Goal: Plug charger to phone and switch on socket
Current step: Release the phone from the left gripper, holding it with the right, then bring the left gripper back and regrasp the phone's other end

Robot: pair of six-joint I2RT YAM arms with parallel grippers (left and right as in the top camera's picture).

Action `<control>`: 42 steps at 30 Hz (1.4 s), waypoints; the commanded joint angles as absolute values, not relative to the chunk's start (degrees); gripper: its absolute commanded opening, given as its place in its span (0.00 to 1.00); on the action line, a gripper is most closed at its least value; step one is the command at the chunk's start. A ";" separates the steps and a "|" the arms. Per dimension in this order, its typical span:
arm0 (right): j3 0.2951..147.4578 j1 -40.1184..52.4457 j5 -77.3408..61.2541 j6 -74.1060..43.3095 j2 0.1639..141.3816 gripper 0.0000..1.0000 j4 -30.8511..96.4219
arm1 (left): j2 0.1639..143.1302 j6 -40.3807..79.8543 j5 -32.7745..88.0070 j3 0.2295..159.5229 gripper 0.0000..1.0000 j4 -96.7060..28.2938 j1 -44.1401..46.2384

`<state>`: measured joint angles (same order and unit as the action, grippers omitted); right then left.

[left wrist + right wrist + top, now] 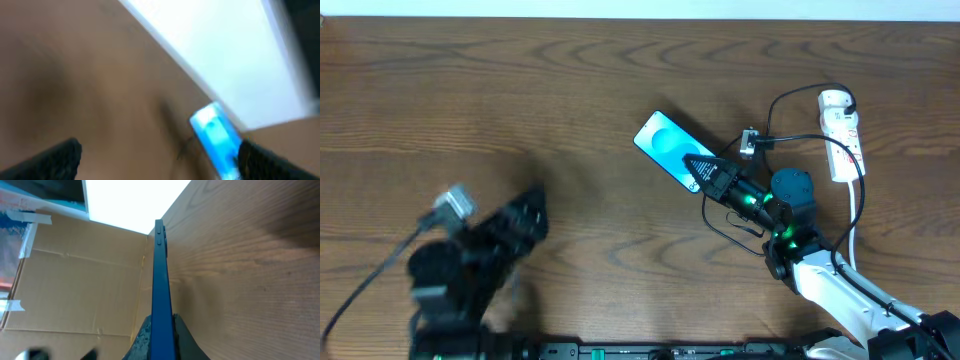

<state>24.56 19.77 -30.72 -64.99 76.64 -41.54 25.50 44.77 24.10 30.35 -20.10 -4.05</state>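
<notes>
Spanning the view, brown wood-grain table [570,100]. Blurred left gripper [525,212] at 8 o'clock, jaws spread. Right gripper [705,172] at 4 o'clock pinches the slim blue cyan-screen phone [665,143], near centre. White power-strip socket [840,125] at 2 o'clock. Thin black charger cable [795,138] runs from it toward the phone.

You're looking at a phone [665,145] with a cyan-blue screen and paler blob, a white socket [842,135] with red marks, a black charger [798,138] and brown wood-grained tabletop [520,100].
</notes>
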 commanded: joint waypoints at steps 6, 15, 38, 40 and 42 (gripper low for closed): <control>25.04 19.55 -29.93 -65.36 76.05 0.01 -42.22 | 49.21 82.43 44.97 11.77 0.98 29.69 -2.28; 25.06 23.09 -22.59 -73.97 76.05 0.01 -42.28 | 75.35 94.52 42.37 11.75 0.98 63.09 9.61; 25.06 39.53 -11.42 -85.25 76.09 0.01 -39.64 | 83.07 102.00 38.85 11.75 0.83 78.98 13.02; 25.06 40.27 -10.57 -85.32 76.09 0.01 -39.70 | 83.05 102.80 38.61 11.75 0.80 79.00 13.02; 25.06 41.28 -9.34 -86.19 76.09 0.01 -39.68 | 83.05 102.76 38.06 11.75 0.79 79.00 13.06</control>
<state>24.56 39.92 -12.21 -84.44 76.64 -38.81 83.07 102.10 38.85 11.31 78.50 12.86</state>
